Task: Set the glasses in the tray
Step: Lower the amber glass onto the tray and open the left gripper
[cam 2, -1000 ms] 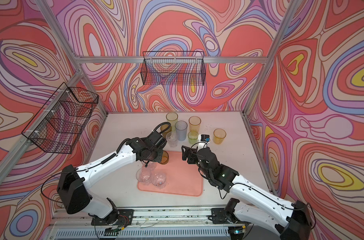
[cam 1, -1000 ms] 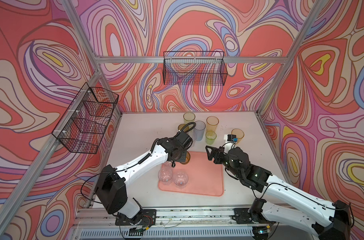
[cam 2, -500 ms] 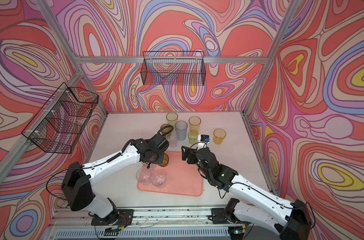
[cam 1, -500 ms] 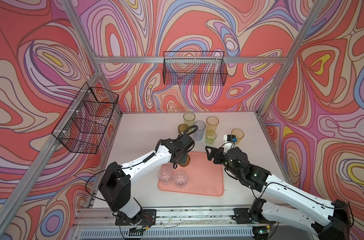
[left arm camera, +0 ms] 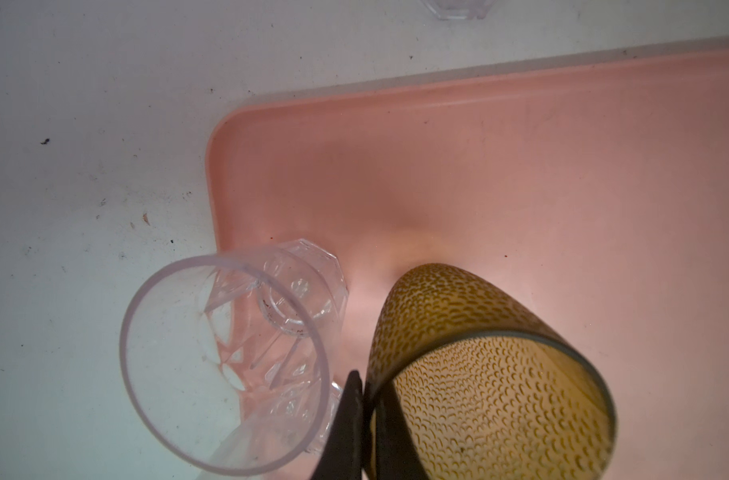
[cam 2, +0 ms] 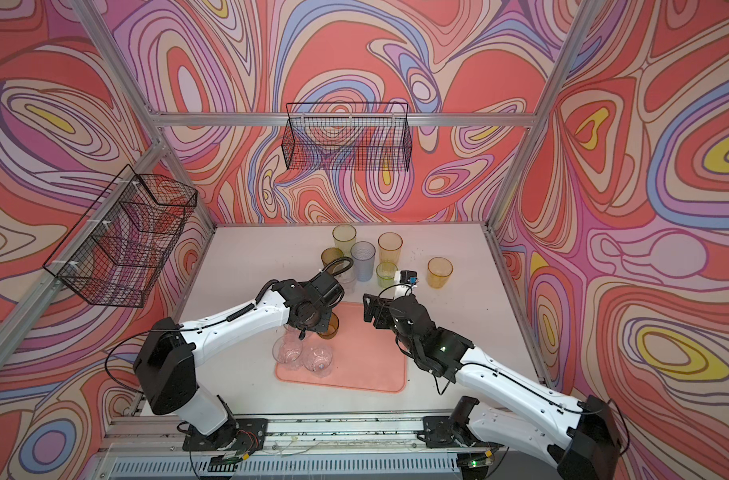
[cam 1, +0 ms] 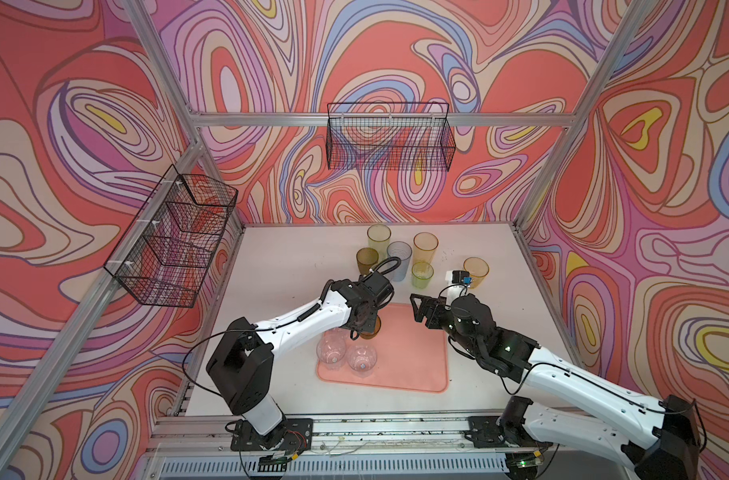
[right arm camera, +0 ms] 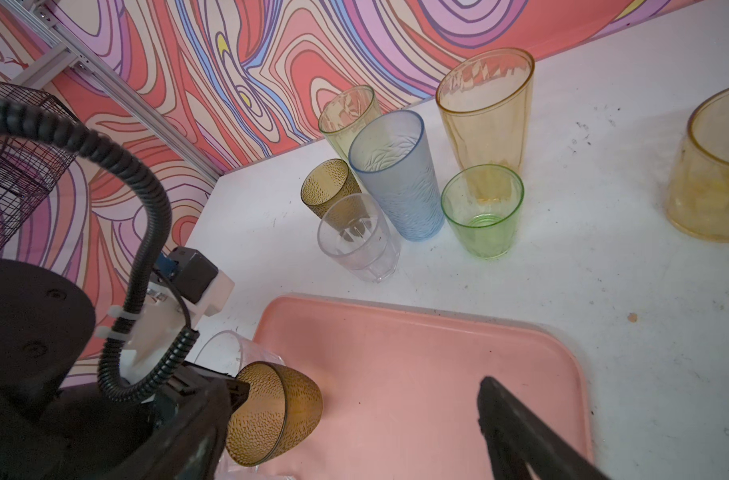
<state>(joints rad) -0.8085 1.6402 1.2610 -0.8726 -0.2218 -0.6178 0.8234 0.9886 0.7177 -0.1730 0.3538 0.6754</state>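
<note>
Found left gripper (left arm camera: 366,384) lowered a little toward the tray (cam 1: 408,357) against the frame of a second ago, elbow swung slightly inward. Found right gripper (cam 1: 415,308) unmoved over the same span.

Left gripper: recorded as pinched tight on the wall of a brown glass (left arm camera: 479,374), one finger (left arm camera: 344,424) outside the rim, the other inside. Noted glass tilted, mouth toward the wrist, base out ahead of the fingers, over the tray's far left part. Contact between base and tray floor not determinable.

Noted first clear glass (left arm camera: 225,332) upright just beside the outer finger, base inside the tray's corner rim. Noted second clear glass (cam 1: 333,353) and third clear glass (cam 1: 362,360) behind the gripper, toward the arm's base. Both upright in the tray, side by side and very close; touching or apart not determinable.

Beyond the left gripper, off the tray on the table (cam 1: 296,266), noted an upright cluster:
- fourth clear glass (right arm camera: 358,237), nearest the gripper
- second brown glass (cam 1: 367,259)
- yellow glass (cam 1: 378,239)
- blue glass (cam 1: 399,257)
- orange glass (cam 1: 425,247)
- green glass (cam 1: 421,275)

Right gripper: recorded jaws spread wide, nothing between them, hovering above the tray's far right edge. Both fingers seen in the right wrist view. Bare tray floor beneath and beside it. Noted amber glass (cam 1: 475,272) upright on the table beyond the gripper, to its outer side, apart from the cluster.
</note>
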